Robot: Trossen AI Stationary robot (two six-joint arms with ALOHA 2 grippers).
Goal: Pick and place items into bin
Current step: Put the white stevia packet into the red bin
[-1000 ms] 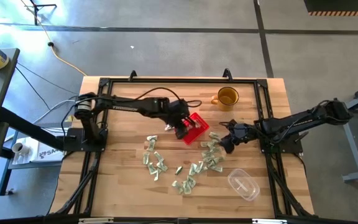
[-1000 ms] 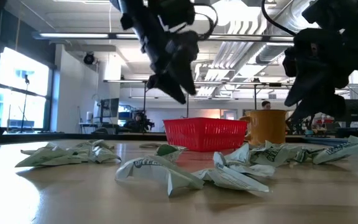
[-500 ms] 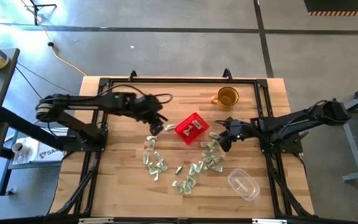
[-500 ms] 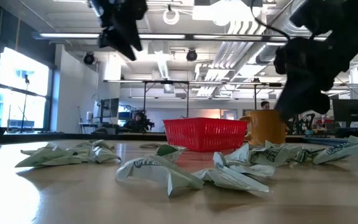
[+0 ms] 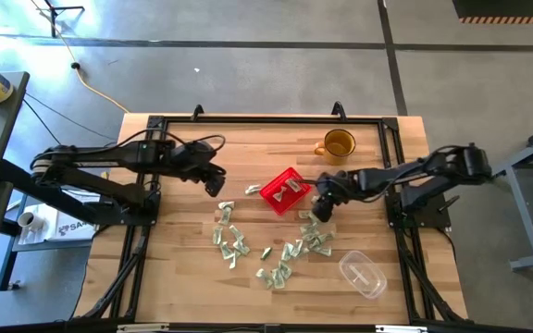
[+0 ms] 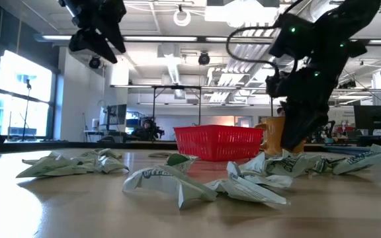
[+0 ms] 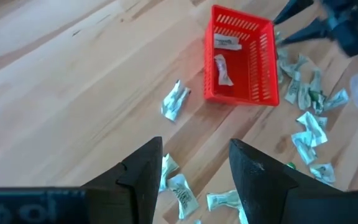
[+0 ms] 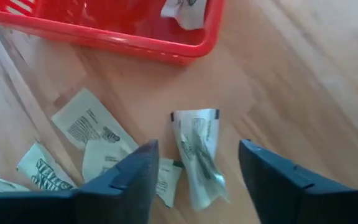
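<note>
Flanking red bin (image 5: 285, 190): amber mug (image 5: 338, 144), scattered packets (image 5: 232, 242), both pincers spread, empty.

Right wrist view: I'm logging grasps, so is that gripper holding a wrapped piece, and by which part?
Nothing is held. The right gripper is open above a wrapped piece lying on the table beside the red bin.

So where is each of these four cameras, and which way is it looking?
High: overhead, straight down; both arms, red bin.
Low: table height, level across wrapped pieces; arms hang from above.
Left wrist: on the left arm; left gripper open, empty, above the wood.
Right wrist: right gripper open over one piece.
All four share the bin.
</note>
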